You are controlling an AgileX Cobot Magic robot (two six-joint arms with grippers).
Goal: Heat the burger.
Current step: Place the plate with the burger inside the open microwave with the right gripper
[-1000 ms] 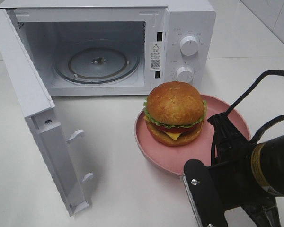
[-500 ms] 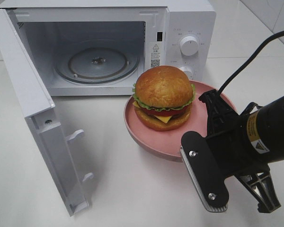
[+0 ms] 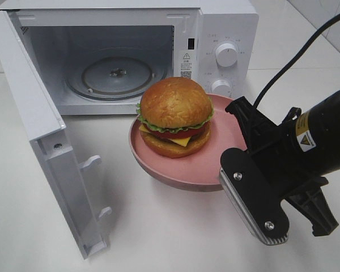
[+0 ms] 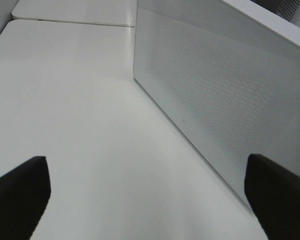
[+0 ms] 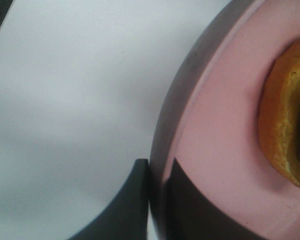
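Note:
The burger (image 3: 174,113), with its golden-brown bun, lettuce and cheese, sits on a pink plate (image 3: 204,164) held just above the table in front of the open microwave (image 3: 215,34). My right gripper (image 3: 238,116) is shut on the plate's right rim. In the right wrist view the gripper (image 5: 157,187) pinches the rim of the plate (image 5: 225,125), with the bun's edge (image 5: 285,135) beyond. My left gripper (image 4: 147,172) is open over bare table beside the microwave door (image 4: 215,90). It holds nothing and is out of the exterior view.
The microwave door (image 3: 51,141) swings out to the left, nearly to the table's front. A glass turntable (image 3: 116,76) lies inside the cavity. Two knobs (image 3: 226,55) are on the right panel. A black cable (image 3: 294,51) trails behind the right arm.
The right arm has carried the plate and burger to the left and up, closer to the microwave opening. The left gripper's state has not changed.

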